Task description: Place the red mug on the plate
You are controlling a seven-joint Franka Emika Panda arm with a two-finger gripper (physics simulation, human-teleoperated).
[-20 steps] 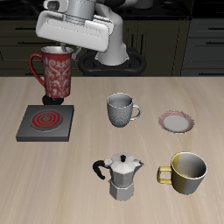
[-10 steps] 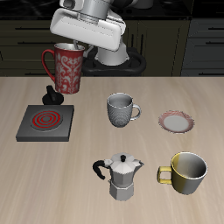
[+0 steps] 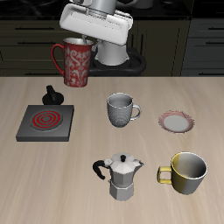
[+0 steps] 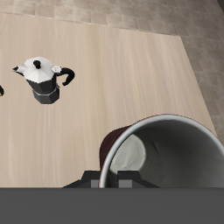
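The red mug [image 3: 76, 63], tall with a dark red mottled pattern and a red handle, hangs in the air above the table's back part. My gripper [image 3: 80, 41] is shut on its rim. In the wrist view the mug's pale inside [image 4: 162, 153] shows close up at the lower right. The plate [image 3: 177, 122], a small saucer with a reddish-pink speckled rim, lies flat on the table beside the grey mug [image 3: 121, 109], well away from the held mug and lower. The plate is not in the wrist view.
A square dark burner with red rings [image 3: 45, 122] lies down to the left of the held mug, with a small black knob [image 3: 52, 94] behind it. A moka pot [image 3: 121, 175] [image 4: 43, 78] and a yellow mug [image 3: 185, 172] stand near the table's front edge.
My gripper has carried the red mug sideways, away from above the burner toward the table's middle. The black knob, hidden before, now shows.
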